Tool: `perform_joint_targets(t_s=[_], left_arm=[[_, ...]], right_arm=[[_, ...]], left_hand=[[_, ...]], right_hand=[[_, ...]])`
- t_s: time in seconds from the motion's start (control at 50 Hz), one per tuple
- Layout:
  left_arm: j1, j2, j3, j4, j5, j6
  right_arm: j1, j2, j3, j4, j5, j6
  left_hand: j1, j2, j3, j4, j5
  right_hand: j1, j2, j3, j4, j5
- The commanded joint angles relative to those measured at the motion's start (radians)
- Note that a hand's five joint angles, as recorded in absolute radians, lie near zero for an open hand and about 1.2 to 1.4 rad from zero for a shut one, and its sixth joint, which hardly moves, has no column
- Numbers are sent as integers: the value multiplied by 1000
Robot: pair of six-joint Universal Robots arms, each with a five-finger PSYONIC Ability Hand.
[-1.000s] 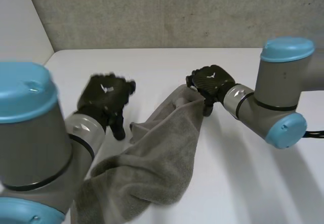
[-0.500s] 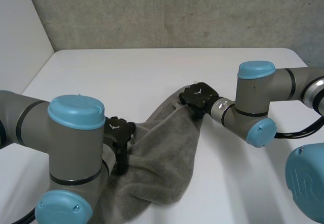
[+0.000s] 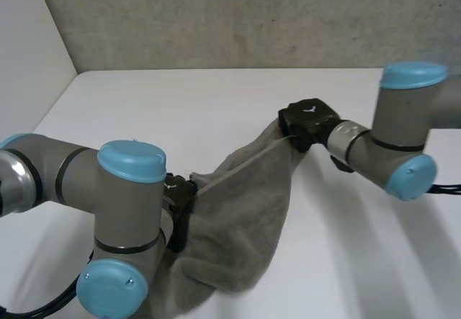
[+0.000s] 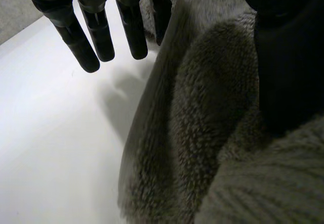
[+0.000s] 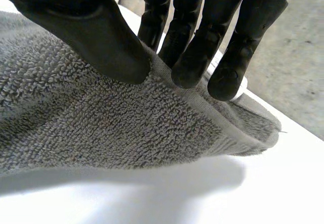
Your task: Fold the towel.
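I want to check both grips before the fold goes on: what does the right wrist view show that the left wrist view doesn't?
Right wrist view: the right hand pinches the towel near its hemmed edge between thumb and fingers, holding it above the table; a grey wall stands behind. Left wrist view: the left hand has straight fingers over bare table and its thumb over bunched towel, pinching nothing. Both: the grey towel and the white table.

soft even light, perhaps from overhead; faint shadow beneath the towel
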Motion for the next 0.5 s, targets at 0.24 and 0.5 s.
perform_joint_targets(t_s=[0.24, 0.5], left_arm=[[9, 13, 126, 48, -38, 14], [29, 4, 756, 298, -74, 321]], right_arm=[[-100, -239, 280, -15, -167, 7], [-78, -210, -10, -555, 129, 35]], left_hand=[[957, 940, 967, 941, 798], [957, 940, 967, 941, 798]], right_hand=[[81, 76, 63, 57, 55], [81, 76, 63, 57, 55]])
